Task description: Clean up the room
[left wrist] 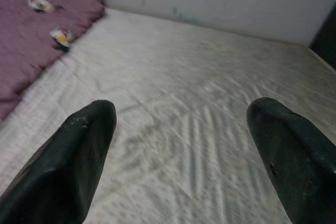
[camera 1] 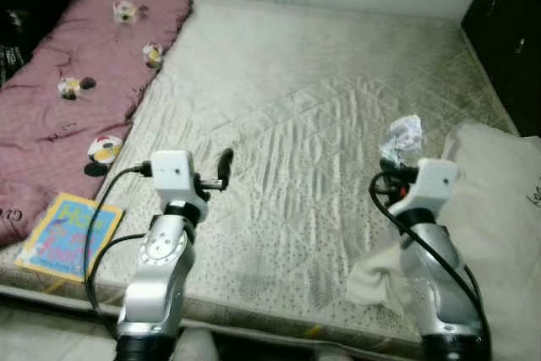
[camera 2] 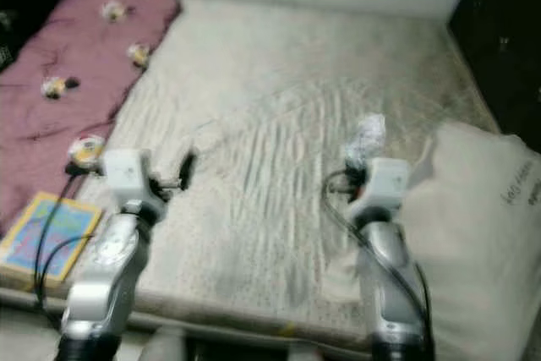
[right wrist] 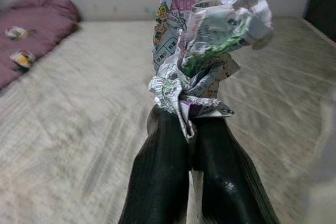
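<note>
Clearly the right gripper (right wrist: 191,129) has its two black fingers pinched tight on the lower tail of a crumpled ball of printed paper (right wrist: 207,40), which stands up above the fingertips, lifted off the pale quilted mattress (camera 1: 287,124) that serves as the landmark for everything else. Gripped by that twisted end, the wad is carried free of the mattress surface, presumably so it can be taken off as rubbish. The left gripper (left wrist: 181,156) is held out over the near part of the mattress with its fingers spread wide apart and nothing between them, ready, I would judge, for another pickup. Along the mattress's left side lies a pink padded quilt with small cartoon patches (camera 1: 76,82), and at the near left corner a bright yellow-and-blue picture book (camera 1: 68,236) rests flat, probably still to be tidied. On the mattress's right side sits a plump cream pillow (camera 1: 499,209), with a rumpled pale cloth (camera 1: 372,281) just beside it near the front edge.
</note>
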`<state>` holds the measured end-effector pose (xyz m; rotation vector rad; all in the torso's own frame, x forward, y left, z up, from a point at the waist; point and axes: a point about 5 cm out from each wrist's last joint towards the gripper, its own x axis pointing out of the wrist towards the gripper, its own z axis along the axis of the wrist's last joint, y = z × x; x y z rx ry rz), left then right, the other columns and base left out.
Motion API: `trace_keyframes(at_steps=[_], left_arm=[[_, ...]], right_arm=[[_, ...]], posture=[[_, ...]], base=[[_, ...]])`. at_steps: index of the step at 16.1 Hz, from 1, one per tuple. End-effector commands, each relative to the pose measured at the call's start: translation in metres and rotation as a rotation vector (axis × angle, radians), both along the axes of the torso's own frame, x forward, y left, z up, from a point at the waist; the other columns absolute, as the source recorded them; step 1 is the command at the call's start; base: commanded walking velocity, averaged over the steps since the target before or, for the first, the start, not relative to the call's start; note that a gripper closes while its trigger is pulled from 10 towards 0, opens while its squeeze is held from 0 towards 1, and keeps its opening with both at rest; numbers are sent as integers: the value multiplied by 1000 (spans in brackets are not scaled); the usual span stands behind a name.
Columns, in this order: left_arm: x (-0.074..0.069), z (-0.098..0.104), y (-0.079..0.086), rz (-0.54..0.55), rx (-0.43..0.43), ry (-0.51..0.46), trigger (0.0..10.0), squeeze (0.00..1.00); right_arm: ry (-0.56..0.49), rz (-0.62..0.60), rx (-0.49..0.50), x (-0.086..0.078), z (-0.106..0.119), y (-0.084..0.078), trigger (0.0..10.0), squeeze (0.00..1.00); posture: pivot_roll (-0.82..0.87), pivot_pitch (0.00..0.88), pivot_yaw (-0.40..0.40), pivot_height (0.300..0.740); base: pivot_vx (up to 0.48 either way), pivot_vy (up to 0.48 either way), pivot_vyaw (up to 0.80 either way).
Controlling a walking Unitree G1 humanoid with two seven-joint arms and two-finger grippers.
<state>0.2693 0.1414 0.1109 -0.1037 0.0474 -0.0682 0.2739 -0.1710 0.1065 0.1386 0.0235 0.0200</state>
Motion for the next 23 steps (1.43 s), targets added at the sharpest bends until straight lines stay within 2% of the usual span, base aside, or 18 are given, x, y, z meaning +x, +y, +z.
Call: trace_keyframes(at_steps=[1, 4, 5, 8, 12, 16, 23], left_arm=[[-4, -5, 16, 62, 16, 28, 10000, 0], [-4, -6, 14, 56, 26, 41, 10000, 0], [-4, -7, 12, 45, -4, 49, 10000, 0], [-4, -6, 12, 33, -19, 47, 10000, 0], [-4, -5, 10, 25, 7, 43, 10000, 0], [-4, -6, 10, 22, -19, 46, 10000, 0], [-4, -5, 10, 15, -16, 47, 10000, 0]], right_arm=[[-51, 59, 8, 5, 13, 16, 10000, 0], [-46, 60, 9, 5, 12, 16, 10000, 0], [-43, 59, 9, 5, 11, 16, 10000, 0], [-42, 59, 7, 5, 11, 17, 10000, 0], [-42, 57, 5, 6, 11, 18, 10000, 0], [-41, 58, 4, 6, 10, 19, 10000, 0], [-50, 60, -1, 6, 12, 21, 10000, 0]], posture=[[-4, 9, -36, 740], [-2, 10, -37, 740], [-2, 10, -37, 740], [2, 12, -36, 740], [2, 14, -37, 740], [2, 14, -37, 740], [6, 24, -35, 740]], base=[[0, 0, 0], [0, 0, -275], [0, 0, -469], [0, 0, -519], [0, 0, 0], [0, 0, 0], [0, 449, 0]])
